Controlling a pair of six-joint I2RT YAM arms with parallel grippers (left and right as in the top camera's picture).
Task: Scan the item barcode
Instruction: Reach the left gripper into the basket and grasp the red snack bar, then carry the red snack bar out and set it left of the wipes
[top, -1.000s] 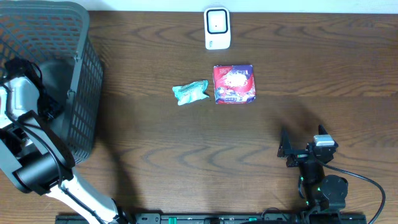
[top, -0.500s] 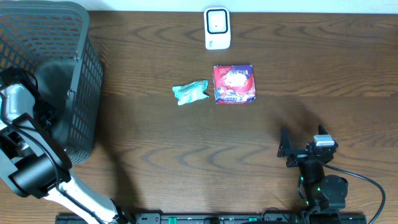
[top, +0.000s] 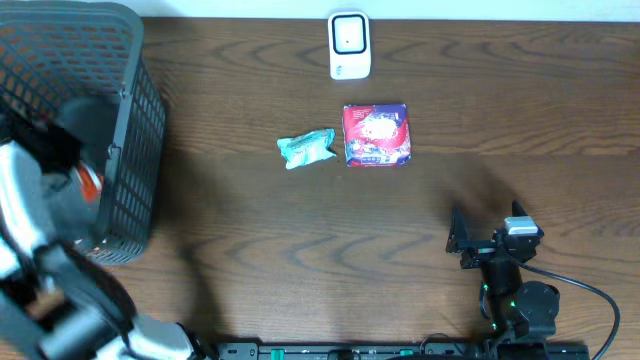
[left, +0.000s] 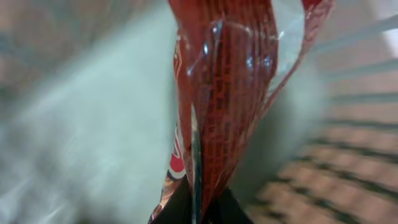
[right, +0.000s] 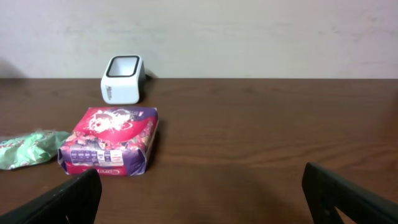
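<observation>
Table (top: 300, 230): basket (top: 130, 120) at the left edge, with the left end effector (left: 198, 214) inside it, clenched on the red packet (left: 224, 93) by its lower edge. Likely a pick for the scanner (top: 349, 45) at far centre. The basket wall blocks a straight path, so lift out first. Box (top: 377, 134) and green pack (top: 306, 149) lie just before the scanner. Right end effector (right: 202, 196) is released and parked well apart.
</observation>
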